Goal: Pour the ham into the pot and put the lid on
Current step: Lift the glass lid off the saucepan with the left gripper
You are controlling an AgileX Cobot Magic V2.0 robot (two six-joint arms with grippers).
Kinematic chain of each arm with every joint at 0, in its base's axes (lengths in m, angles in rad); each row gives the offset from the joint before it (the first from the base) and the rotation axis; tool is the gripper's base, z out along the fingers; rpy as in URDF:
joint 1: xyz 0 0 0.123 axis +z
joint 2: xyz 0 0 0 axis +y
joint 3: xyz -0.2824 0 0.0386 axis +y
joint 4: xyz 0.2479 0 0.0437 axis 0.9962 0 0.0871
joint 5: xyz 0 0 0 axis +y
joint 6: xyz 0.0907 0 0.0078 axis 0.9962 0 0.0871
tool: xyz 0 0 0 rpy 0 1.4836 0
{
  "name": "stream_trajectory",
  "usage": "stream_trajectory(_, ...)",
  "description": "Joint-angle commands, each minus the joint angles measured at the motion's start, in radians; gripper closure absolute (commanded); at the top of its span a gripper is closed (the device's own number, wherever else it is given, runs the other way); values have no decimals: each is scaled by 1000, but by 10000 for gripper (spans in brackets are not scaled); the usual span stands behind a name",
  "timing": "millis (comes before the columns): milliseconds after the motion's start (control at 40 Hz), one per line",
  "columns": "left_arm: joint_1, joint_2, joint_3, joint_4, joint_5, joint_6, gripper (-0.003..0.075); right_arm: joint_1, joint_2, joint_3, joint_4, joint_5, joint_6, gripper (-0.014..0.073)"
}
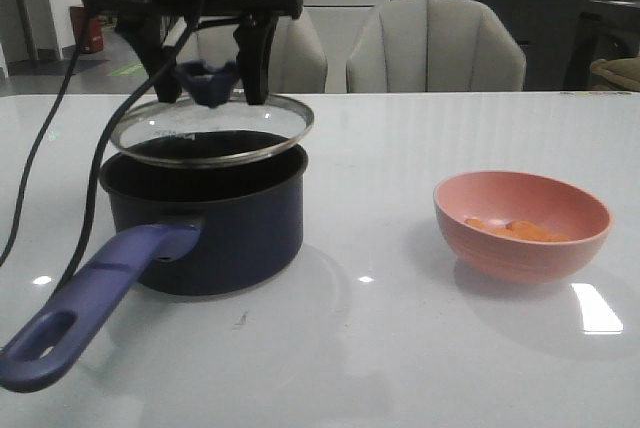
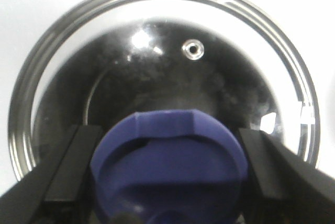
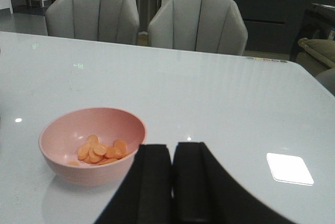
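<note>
In the front view my left gripper [image 1: 210,73] is shut on the blue knob [image 1: 210,84] of the glass lid [image 1: 205,134]. The lid hangs slightly tilted just above the dark navy pot [image 1: 220,223], whose purple-blue handle [image 1: 90,308] points toward the front left. The left wrist view shows the black fingers [image 2: 73,166] pressed against both sides of the knob [image 2: 167,150], with the lid [image 2: 172,72] below. The ham [image 1: 515,229] lies in the pink bowl [image 1: 520,248] at the right. In the right wrist view my right gripper [image 3: 171,150] is shut on nothing beside the bowl [image 3: 68,166], and ham [image 3: 99,150] is in it.
Black cables [image 1: 30,178] hang from the left arm down to the table beside the pot. Two grey chairs [image 1: 435,43] stand behind the table's far edge. A bright light patch [image 1: 597,308] reflects on the glossy white table near the bowl.
</note>
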Motion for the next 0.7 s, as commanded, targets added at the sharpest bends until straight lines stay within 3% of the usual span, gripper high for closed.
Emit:
stream_trajectory(0, -3, -81, -56, 18, 23, -13, 408, -5, -19, -6, -10, -77, 0, 446)
stream_trajectory(325, 80, -176, -10, 86, 23, 84, 408, -5, -19, -6, -10, -77, 0, 446)
stream_trajectory(676, 349, -303, 245, 81, -5, 148, 408, -5, -19, -6, -10, -77, 0, 446)
